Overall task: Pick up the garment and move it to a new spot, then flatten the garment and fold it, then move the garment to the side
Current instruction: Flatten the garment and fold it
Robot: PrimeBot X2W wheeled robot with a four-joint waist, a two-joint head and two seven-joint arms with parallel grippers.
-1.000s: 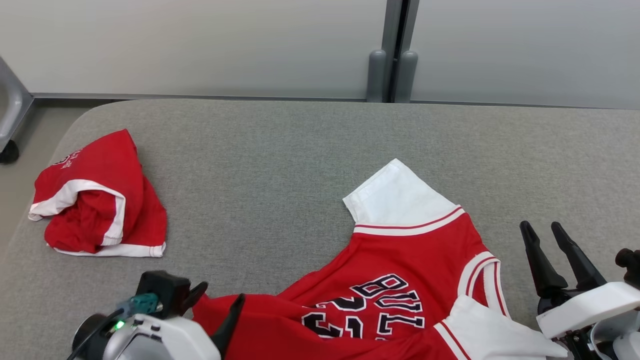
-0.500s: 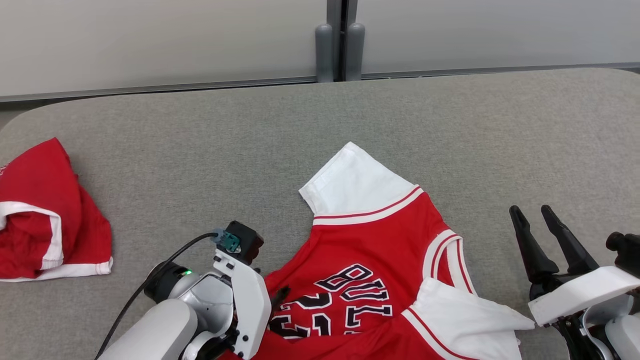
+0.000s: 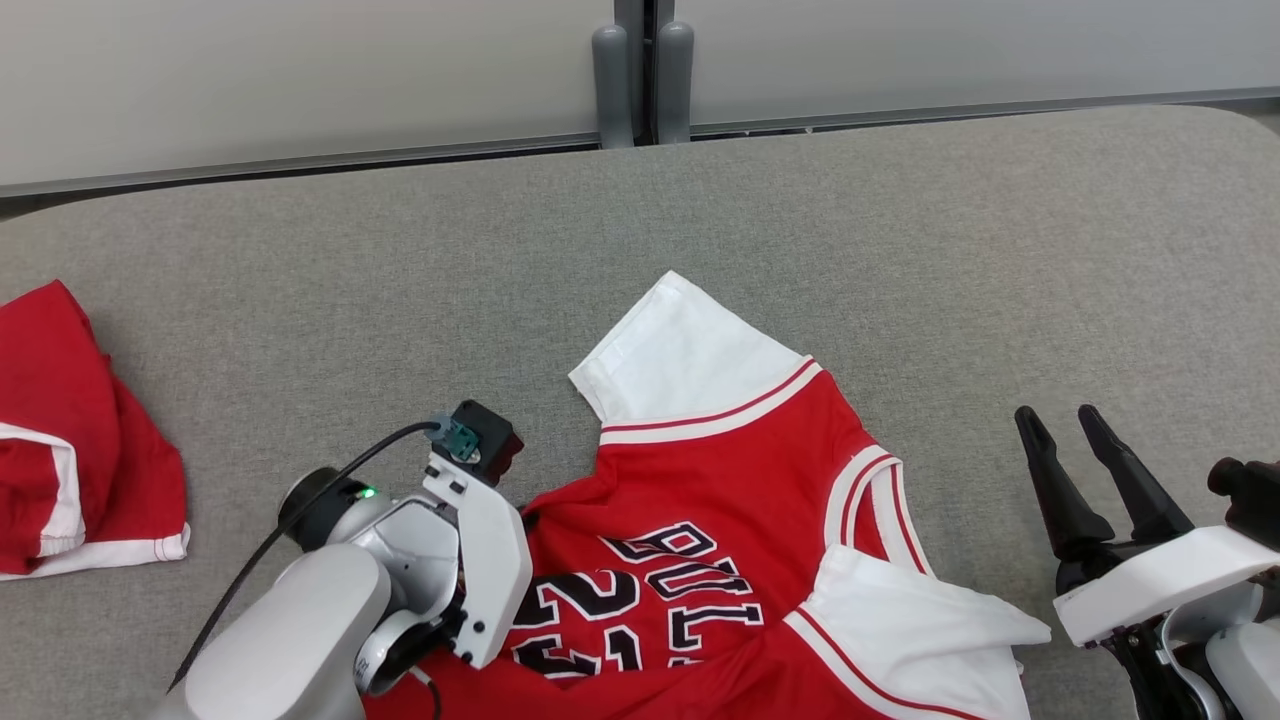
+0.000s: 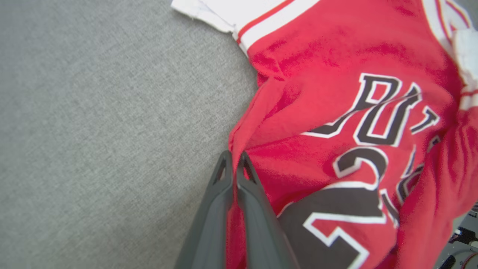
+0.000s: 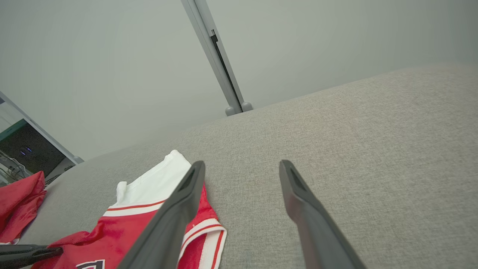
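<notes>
Grey padded table (image 3: 800, 200) carries a crumpled red and white jersey (image 3: 720, 470), lettering up, lying between the two grippers. On its red side edge the left gripper (image 4: 233, 158) has its fingers pressed together, a strip of cloth pinched between them. The right gripper (image 3: 1057, 415) stands spread wide and holds nothing, the white sleeve near its left side, while a second red garment (image 3: 60, 470) lies bunched well off to the left gripper's left.
</notes>
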